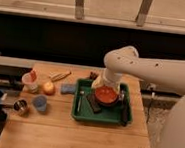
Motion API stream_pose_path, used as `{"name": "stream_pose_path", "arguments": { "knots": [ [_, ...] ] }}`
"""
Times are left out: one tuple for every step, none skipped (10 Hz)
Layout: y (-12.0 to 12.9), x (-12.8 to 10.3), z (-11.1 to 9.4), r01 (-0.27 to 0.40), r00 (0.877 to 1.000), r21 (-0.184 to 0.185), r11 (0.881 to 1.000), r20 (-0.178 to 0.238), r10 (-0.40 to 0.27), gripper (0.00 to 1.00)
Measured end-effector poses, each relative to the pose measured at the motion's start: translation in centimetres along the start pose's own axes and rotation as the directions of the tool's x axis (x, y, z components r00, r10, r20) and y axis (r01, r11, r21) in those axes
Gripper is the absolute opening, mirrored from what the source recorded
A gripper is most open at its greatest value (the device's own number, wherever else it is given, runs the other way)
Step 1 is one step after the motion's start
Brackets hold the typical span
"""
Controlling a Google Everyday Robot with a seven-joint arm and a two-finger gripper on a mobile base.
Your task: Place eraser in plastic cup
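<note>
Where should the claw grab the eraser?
Across its two long sides, near the middle, from straight above. The eraser lies flat in the tray, close by the bowl, so a side approach looks blocked. The claw hangs over the bowl.

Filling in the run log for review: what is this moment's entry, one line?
gripper: open, above red bowl in green tray | eraser: in tray, not held | blue cup: on table, outside tray

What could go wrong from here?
1. The gripper hangs over the green tray, by the red bowl; the eraser lies close beside that bowl, so descending might knock it.
2. The black bar shares the tray: possible mis-pick.
3. The plastic cup is small, far left: a drop could miss.
</note>
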Motion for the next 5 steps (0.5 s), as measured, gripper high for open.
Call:
{"name": "stream_pose_path", "arguments": {
  "knots": [
    [0.5,1.4,0.0,0.049,0.998,0.016,0.999,-0.047,-0.048,0.8],
    [1.3,2.5,0.0,0.102,0.991,0.025,0.994,-0.086,-0.1,0.8],
    [1.4,2.9,-0.1,0.116,0.989,0.029,0.993,-0.098,-0.112,0.8],
    [1.3,2.9,-0.1,0.113,0.989,0.03,0.993,-0.099,-0.109,0.8],
    [1.3,2.9,0.0,0.113,0.989,0.029,0.993,-0.1,-0.11,0.8]
  ]
}}
